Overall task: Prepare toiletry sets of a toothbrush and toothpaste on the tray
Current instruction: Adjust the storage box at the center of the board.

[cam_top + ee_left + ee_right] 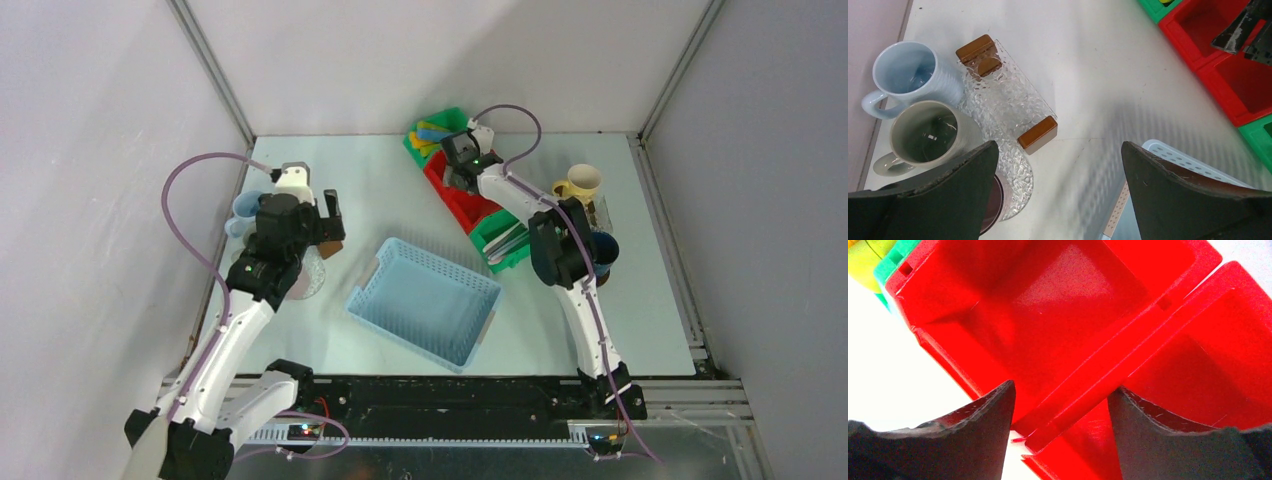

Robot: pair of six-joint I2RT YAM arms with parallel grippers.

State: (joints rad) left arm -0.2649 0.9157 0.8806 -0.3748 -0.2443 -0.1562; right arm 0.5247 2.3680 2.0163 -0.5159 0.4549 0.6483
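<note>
- The left gripper (1059, 150) hangs with its fingers spread wide and nothing between them, above the table just beside the tray (1008, 100)
- The tray is a clear dimpled glass slab with a brown wooden block at each end; it lies at the left of the table, touching the pale blue mug (908, 67) and the grey mug (923, 132)
- Both mugs stand upright and look empty. Being ceramic, they should be heavy, stiff and chip-prone, and glazed walls are slippery, so pinching one wall over the rim looks safer than gripping the handle
- The right gripper (1060, 390) is likewise spread and empty, hovering over two bare red bins (1063, 315)
- The toothpaste tubes (432, 132), yellow and blue, lie in the green bin (455, 118) just beyond. They are probably light and soft, best pinched across the flat body
- Thin pale sticks, likely toothbrushes (507, 240), lie in a nearer green bin. They would be light and stiff, and are best taken mid-handle
- A cream mug (583, 182) and a dark blue mug (603, 247) stand at the right, well apart from the tray
</note>
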